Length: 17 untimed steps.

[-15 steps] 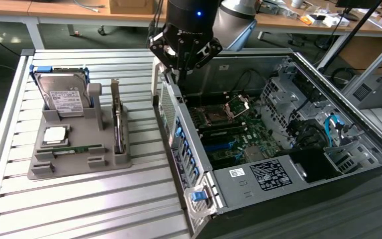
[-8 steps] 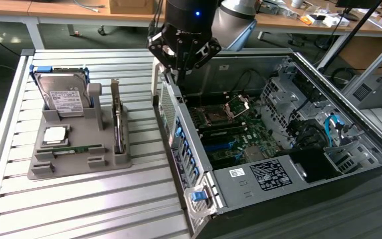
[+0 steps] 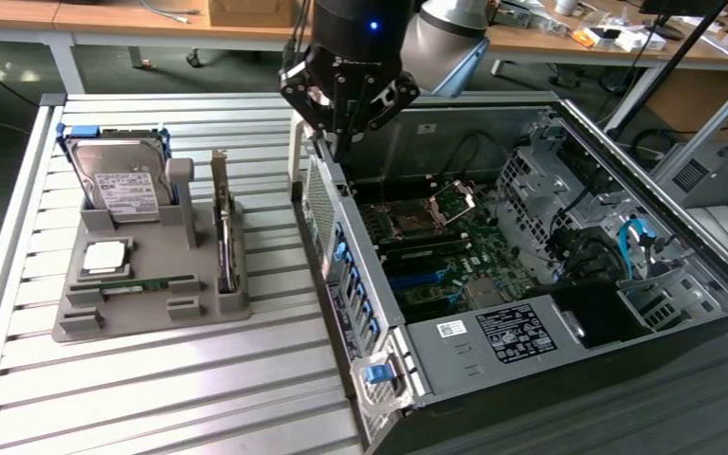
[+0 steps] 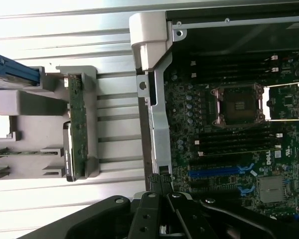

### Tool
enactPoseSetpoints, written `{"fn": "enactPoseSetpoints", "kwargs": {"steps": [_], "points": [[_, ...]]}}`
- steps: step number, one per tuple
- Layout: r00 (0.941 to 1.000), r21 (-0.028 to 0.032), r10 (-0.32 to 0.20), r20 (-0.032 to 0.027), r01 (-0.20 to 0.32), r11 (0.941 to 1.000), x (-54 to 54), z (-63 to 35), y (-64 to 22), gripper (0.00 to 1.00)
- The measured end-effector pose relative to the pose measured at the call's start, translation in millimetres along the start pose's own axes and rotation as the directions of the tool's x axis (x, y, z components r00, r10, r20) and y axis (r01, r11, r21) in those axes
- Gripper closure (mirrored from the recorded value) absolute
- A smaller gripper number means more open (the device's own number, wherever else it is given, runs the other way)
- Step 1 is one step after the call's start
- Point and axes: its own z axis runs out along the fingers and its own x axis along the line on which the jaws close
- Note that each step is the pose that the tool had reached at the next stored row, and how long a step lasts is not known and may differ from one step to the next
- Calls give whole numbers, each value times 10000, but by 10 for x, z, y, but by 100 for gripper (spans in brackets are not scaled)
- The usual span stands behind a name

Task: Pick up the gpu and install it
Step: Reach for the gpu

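The gpu (image 3: pixel 225 232) stands on its long edge in a slot on the exterior view's right side of the grey holder (image 3: pixel 149 318). It is a thin dark card with a silver bracket strip. In the wrist view the gpu (image 4: pixel 75 124) appears edge-on, green board beside a metal strip. My gripper (image 3: pixel 335 142) hangs above the rear wall of the open computer case (image 3: pixel 529 332), to the exterior view's right of the card and apart from it. Its fingers are shut with nothing between them; in the wrist view the gripper (image 4: pixel 159 181) sits over the case's edge.
The holder also carries a silver hard drive (image 3: pixel 118 175), a square processor (image 3: pixel 105 256) and a green memory stick (image 3: pixel 136 282). Inside the case lies the motherboard (image 4: pixel 229 149) with a blue card slot (image 4: pixel 219 172) and cables. The slatted metal table (image 3: pixel 149 398) surrounds both.
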Motion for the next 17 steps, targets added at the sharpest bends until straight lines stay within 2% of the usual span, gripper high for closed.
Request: {"fn": "enactPoseSetpoints", "kwargs": {"steps": [17], "points": [[10000, 6, 1, 1, -1, 10000, 45, -1, -3, 89]]}}
